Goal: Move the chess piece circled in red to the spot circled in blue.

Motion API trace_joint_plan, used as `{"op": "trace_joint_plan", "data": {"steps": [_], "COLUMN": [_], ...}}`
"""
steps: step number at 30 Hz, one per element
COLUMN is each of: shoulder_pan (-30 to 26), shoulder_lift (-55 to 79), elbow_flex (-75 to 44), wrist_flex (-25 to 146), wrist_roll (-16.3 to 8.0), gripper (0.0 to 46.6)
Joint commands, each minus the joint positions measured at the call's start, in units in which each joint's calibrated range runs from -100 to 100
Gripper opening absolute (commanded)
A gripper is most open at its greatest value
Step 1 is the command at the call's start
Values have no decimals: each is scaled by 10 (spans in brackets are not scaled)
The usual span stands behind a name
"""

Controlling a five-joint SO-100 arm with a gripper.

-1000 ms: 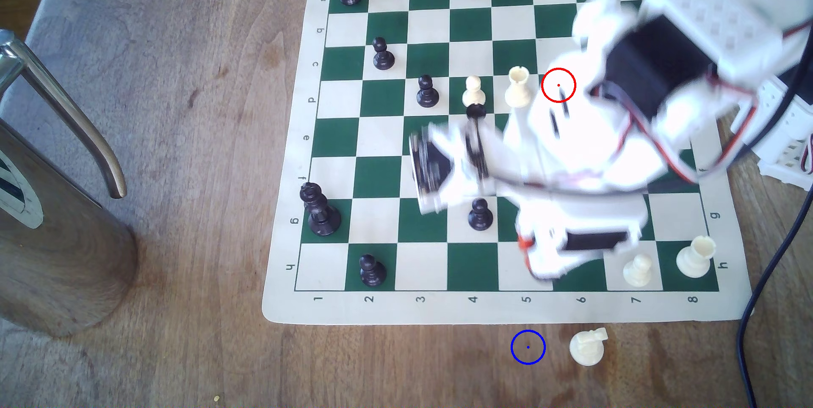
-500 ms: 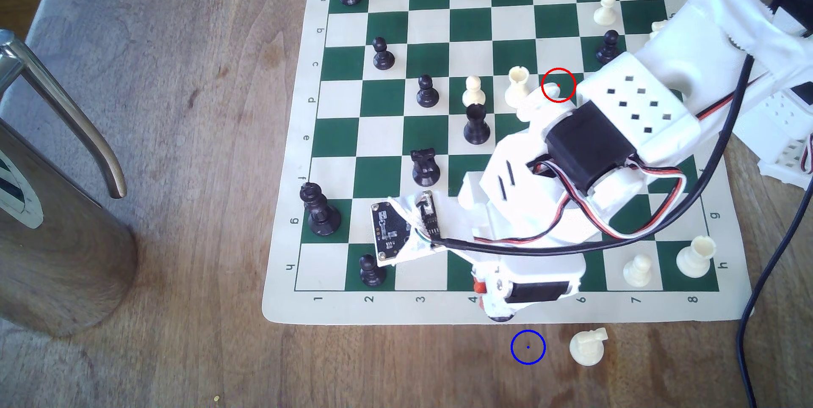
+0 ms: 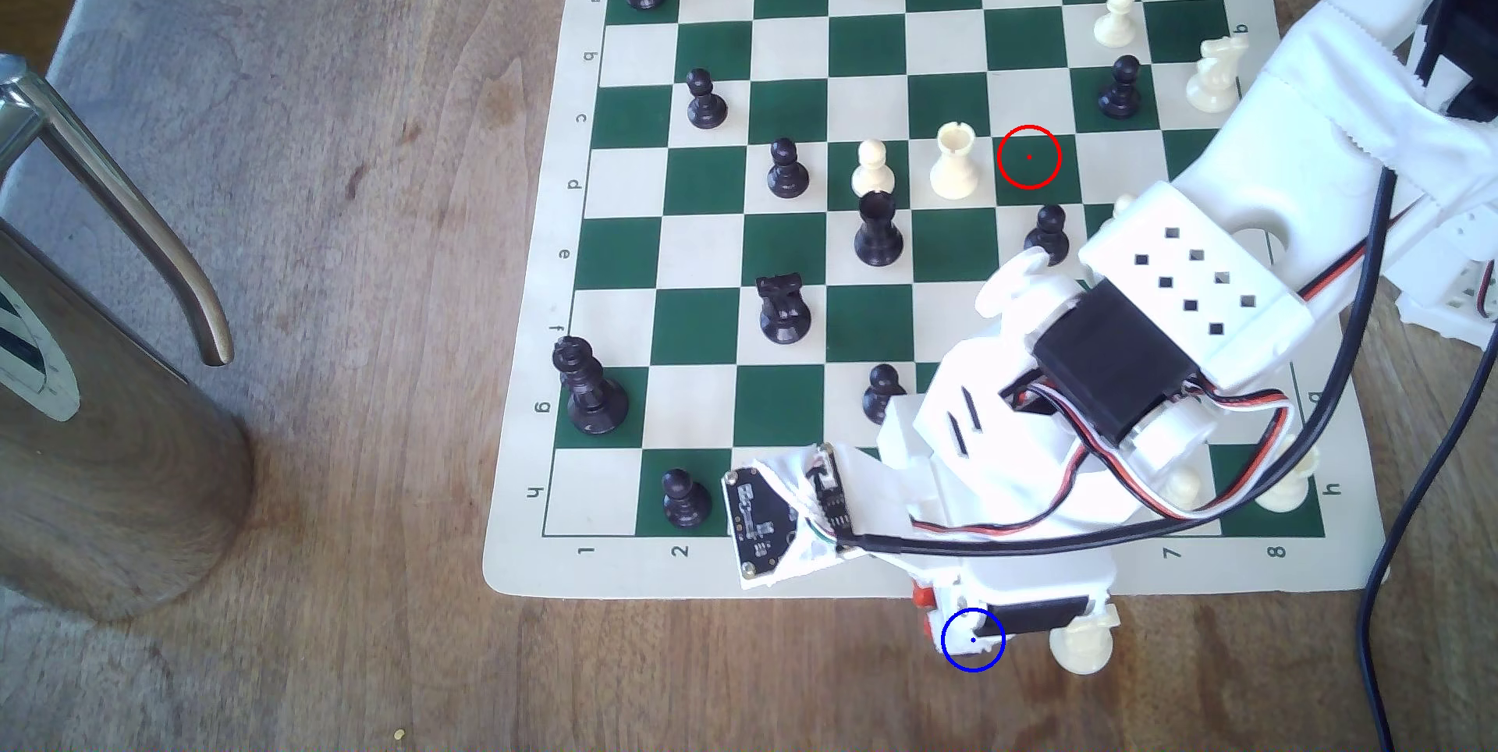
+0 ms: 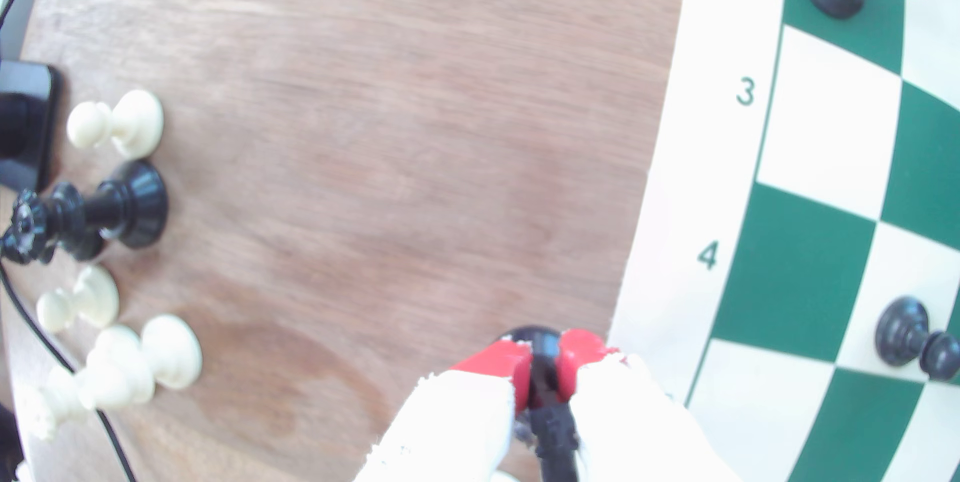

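Observation:
In the wrist view my gripper [image 4: 543, 357] is shut on the black knight [image 4: 545, 383], whose round base pokes out between the red pads [image 4: 498, 360], just off the mat's edge over bare wood. The exterior view has the gripper [image 3: 944, 622] past the mat's near edge, its head overlapping the blue-ringed spot [image 3: 973, 660]. There the knight is hidden under the arm. The red ring [image 3: 1029, 156] marks a green square with no piece on it. A second black knight [image 3: 782, 306] stands on the board.
A cream-white knight [image 3: 1082, 643] stands just to the exterior view's right of the blue ring. The chess mat [image 3: 648, 574] holds several black and white pieces. A steel pot [image 3: 97, 436] stands at the exterior view's left, a black cable [image 3: 1378, 638] at its right. A black queen [image 4: 88, 212] and white pieces [image 4: 130, 123] lie on the wood.
The arm has swung from the middle of the board down past the mat's near edge, carrying the black knight, and now overlaps the blue ring.

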Motion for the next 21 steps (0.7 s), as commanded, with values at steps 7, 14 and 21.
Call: {"op": "trace_joint_plan", "data": {"steps": [7,14,21], "shoulder_pan": [2,3,-4], "shoulder_lift": [-13,-13,-16], "elbow_flex": [-2,6,20], "wrist_flex": [-12,-16,-27], "wrist_roll": [-2,-2,-2], "gripper": [6,6,6]}}
